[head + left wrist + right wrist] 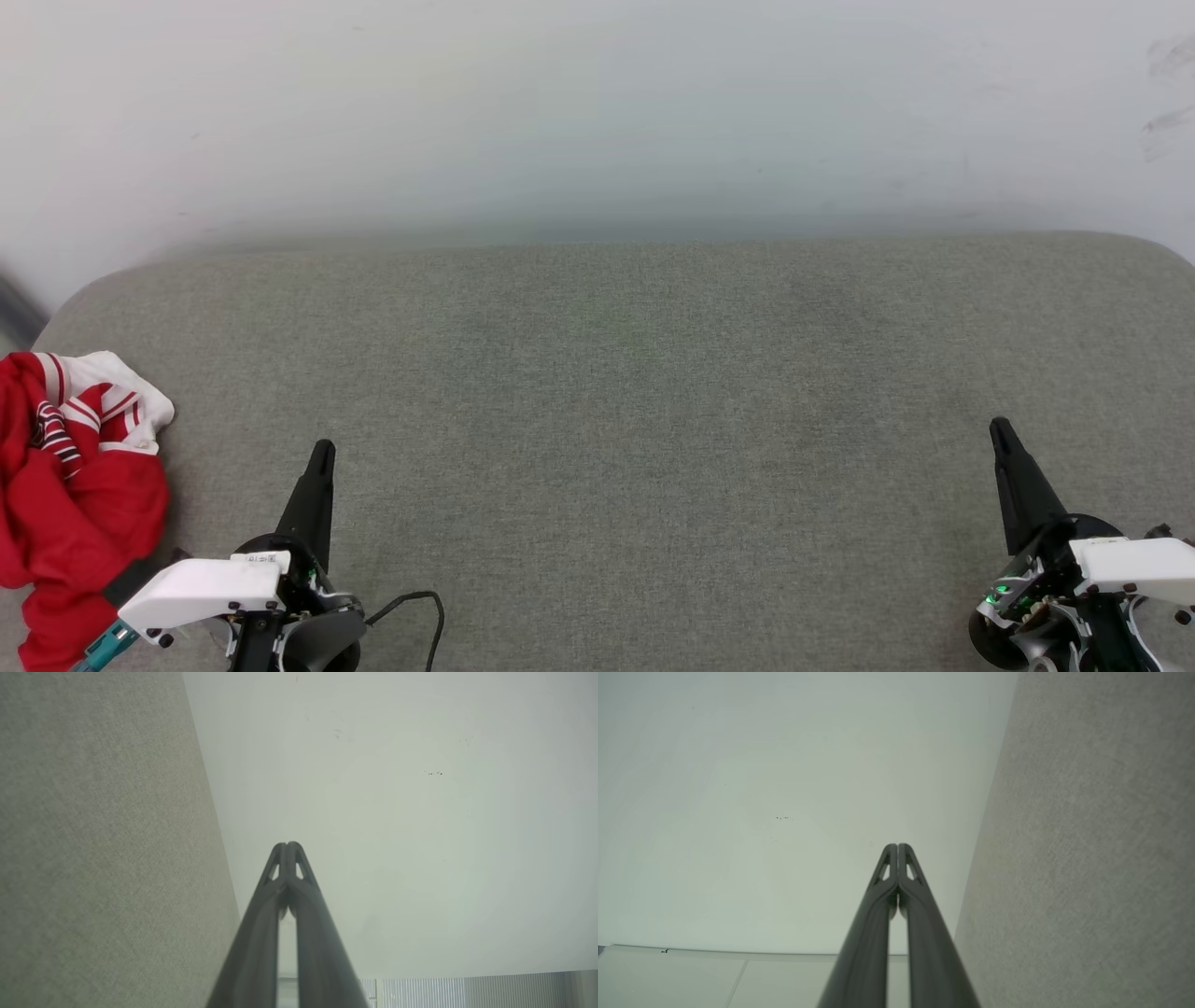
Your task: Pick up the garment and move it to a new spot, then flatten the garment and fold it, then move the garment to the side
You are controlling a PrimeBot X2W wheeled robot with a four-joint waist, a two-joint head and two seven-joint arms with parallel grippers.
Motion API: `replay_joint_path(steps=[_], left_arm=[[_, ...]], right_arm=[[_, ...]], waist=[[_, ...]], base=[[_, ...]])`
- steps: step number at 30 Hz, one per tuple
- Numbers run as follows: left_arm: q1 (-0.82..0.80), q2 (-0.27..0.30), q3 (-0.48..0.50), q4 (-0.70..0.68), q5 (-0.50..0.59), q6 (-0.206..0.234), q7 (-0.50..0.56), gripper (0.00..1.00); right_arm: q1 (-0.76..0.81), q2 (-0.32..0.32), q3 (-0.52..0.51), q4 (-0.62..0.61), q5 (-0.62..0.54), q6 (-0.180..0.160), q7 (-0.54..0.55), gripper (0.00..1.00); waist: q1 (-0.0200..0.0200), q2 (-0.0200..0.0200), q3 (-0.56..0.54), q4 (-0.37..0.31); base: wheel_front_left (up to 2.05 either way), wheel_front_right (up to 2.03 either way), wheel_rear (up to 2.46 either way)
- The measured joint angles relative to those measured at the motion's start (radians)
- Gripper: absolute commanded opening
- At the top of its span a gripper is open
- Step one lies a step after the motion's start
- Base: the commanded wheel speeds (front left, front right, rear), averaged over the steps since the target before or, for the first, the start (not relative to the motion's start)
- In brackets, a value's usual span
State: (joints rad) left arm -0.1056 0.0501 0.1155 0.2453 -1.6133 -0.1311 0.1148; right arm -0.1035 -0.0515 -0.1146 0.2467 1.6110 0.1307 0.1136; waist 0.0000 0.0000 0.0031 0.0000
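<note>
Garment (79,485) lies crumpled, cut off at left edge; left gripper (323,450) and right gripper (999,429) closed, empty.

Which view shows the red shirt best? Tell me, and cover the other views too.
Head view: the shirt lies crumpled at the left edge of the grey surface, beside the left gripper. The wrist views point past shut fingers at grey surface and white wall.

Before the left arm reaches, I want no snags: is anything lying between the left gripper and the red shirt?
Nothing visible. The garment lies bunched at the left edge of the grey surface, left of the shut left gripper; bare surface between.
</note>
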Motion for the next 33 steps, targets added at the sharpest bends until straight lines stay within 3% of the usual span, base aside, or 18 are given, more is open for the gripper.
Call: replay_joint_path(steps=[27, 28, 33], left_arm=[[0.0, 0.0, 0.0, 0.0, 0.0, 0.0, 0.0, 0.0], [0.006, -0.001, -0.002, 0.011, 0.0, 0.0, 0.0, 1.0], [0.024, -0.002, -0.025, 0.017, -0.002, 0.0, -0.015, 1.0]], right_arm=[[0.0, 0.0, 0.0, 0.0, 0.0, 0.0, 0.0, 0.0], [0.008, 0.0, 0.0, 0.011, 0.0, 0.0, 0.0, 1.0], [0.032, 0.001, 0.003, 0.01, -0.001, -0.002, -0.015, 1.0]], waist=[[0.0, 0.0, 0.0, 0.0], [0.0, 0.0, 0.0, 0.0], [0.0, 0.0, 0.0, 0.0]], base=[[0.0, 0.0, 0.0], [0.0, 0.0, 0.0], [0.0, 0.0, 0.0]])
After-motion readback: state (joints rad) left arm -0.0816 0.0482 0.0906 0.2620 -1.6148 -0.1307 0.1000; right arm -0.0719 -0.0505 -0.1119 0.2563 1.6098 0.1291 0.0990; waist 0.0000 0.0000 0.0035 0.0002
